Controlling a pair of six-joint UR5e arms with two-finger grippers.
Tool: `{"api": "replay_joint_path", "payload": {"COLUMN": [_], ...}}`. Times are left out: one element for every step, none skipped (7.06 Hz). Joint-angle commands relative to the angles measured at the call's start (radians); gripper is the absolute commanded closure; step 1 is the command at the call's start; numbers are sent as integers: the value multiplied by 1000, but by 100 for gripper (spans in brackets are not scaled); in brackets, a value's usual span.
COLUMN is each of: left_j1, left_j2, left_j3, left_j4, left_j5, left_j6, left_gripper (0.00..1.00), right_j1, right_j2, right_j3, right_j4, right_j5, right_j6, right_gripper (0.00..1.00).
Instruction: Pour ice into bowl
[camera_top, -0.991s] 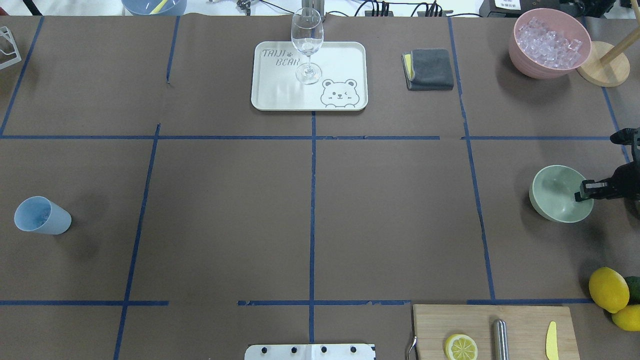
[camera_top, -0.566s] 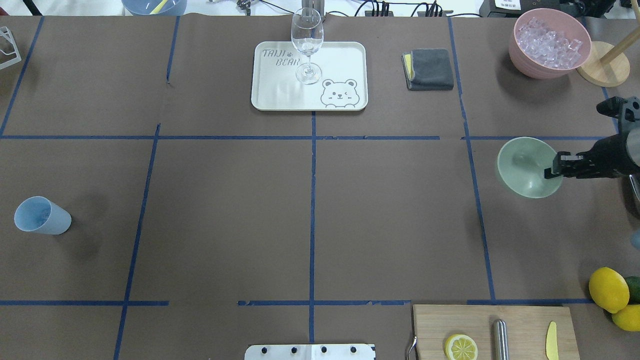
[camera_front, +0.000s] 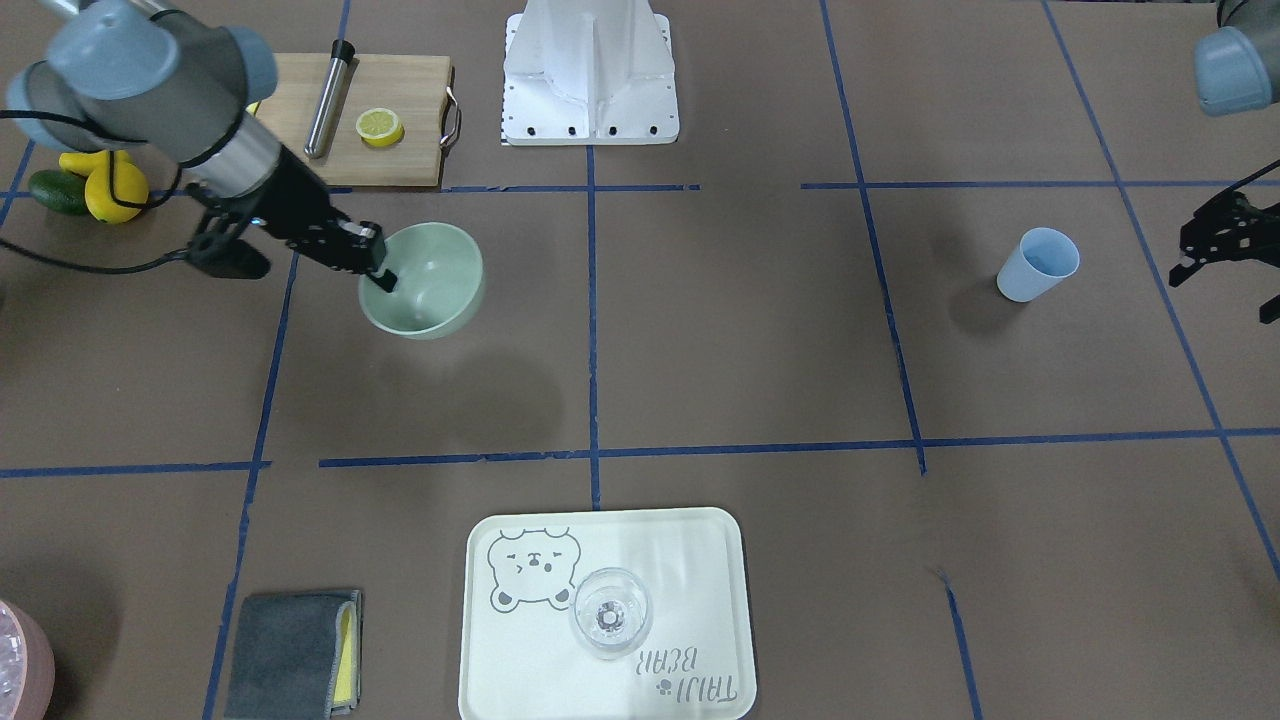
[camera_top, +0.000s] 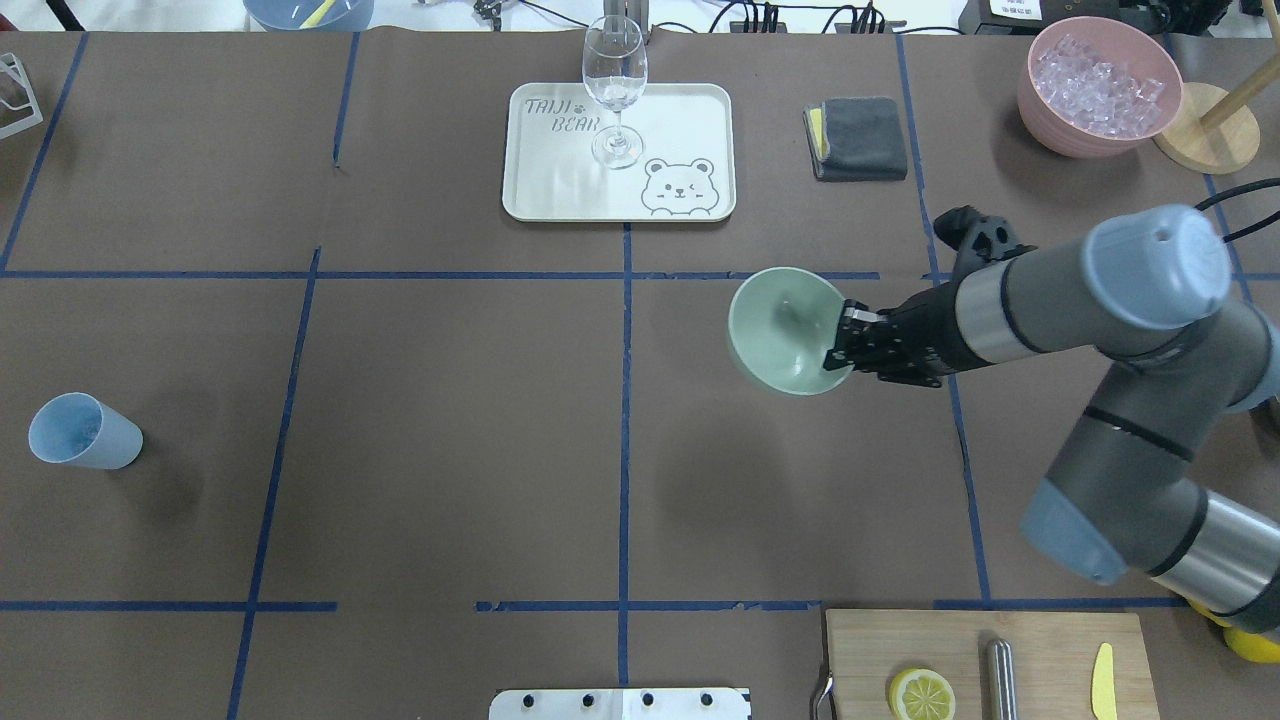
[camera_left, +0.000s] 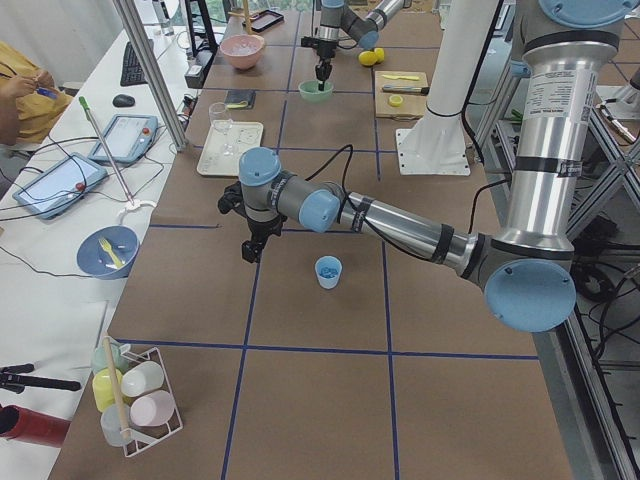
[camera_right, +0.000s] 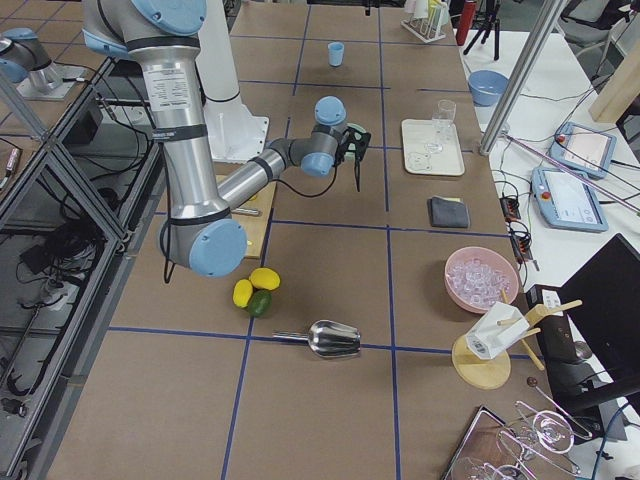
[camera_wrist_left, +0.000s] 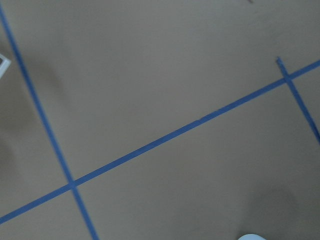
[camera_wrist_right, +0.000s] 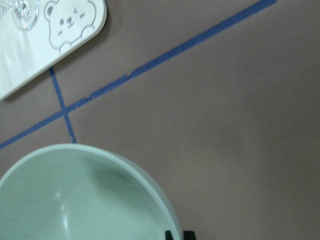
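Holding bowl (camera_top: 780, 320) | right gripper (camera_top: 838, 347) clamped on rim, bowl leftward of fingers | left gripper (camera_front: 1200, 250) nearer cup (camera_top: 85, 432), its fingers open

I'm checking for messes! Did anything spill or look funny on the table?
Nothing is spilled. One odd sight: the pale sage-green round bowl hangs above the table, empty, pinched at its rim by the right gripper. The clear ice cubes sit in the pink round bowl.
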Motion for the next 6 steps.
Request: {"api": "replay_joint_path", "payload": {"left_j1": [141,180,183,186,226,293], "left_j2": [63,100,134,143,207,263], "left_j3": [-8,-26,-55,-66,-98,-100], "left_j4": [-347,-528,-577,-582,-617,-733], "left_j5": [10,62,76,50,62,220], "left_j6": [-333,-382,-381,-392,-512,-601], "left_gripper": [0,0,0,0,0,0], "right_j1": [-212,-231,-231,-231,-232,-245], "right_j2": [295,363,438,493,505,505], "right_j3": [-34,-126,-233,-322,-382,-407], "right_j4": [-371,-365,-363,-357,-295,-252], "right_j5": [-235,-266,-271,-271,-279,-280], "right_j6": [73,146,156,158,182,229], "right_gripper": [100,100,100,100,100,100]}}
